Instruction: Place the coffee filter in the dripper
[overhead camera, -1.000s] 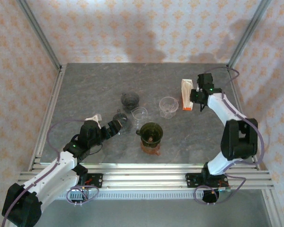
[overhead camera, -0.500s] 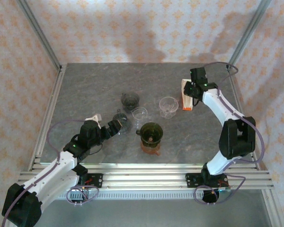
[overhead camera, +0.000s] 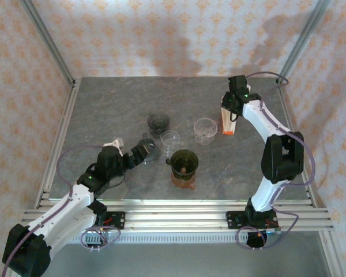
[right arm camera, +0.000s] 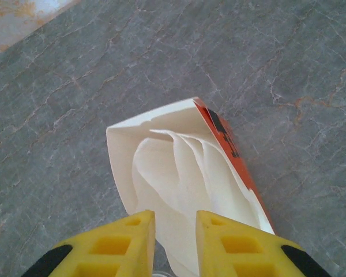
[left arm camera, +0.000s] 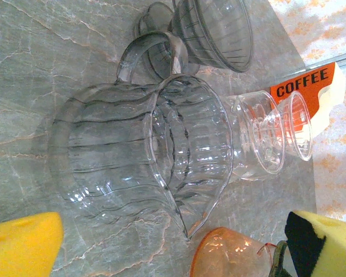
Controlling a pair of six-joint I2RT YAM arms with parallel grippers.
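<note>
Grey marbled table (overhead camera: 104, 104). Left gripper (overhead camera: 139, 154): jaws fully apart, clear ribbed jug (left arm camera: 144, 156) just ahead between them. Right gripper (right arm camera: 176, 242): jaws narrowed either side of a white coffee filter (right arm camera: 173, 173) in the open orange filter box (right arm camera: 225, 138) directly ahead; grip unconfirmed.

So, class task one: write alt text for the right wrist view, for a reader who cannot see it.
An open white and orange box of coffee filters sits on a grey marbled table. The yellow tips of the right pincer sit close together at its mouth, with white filter paper between them.
</note>
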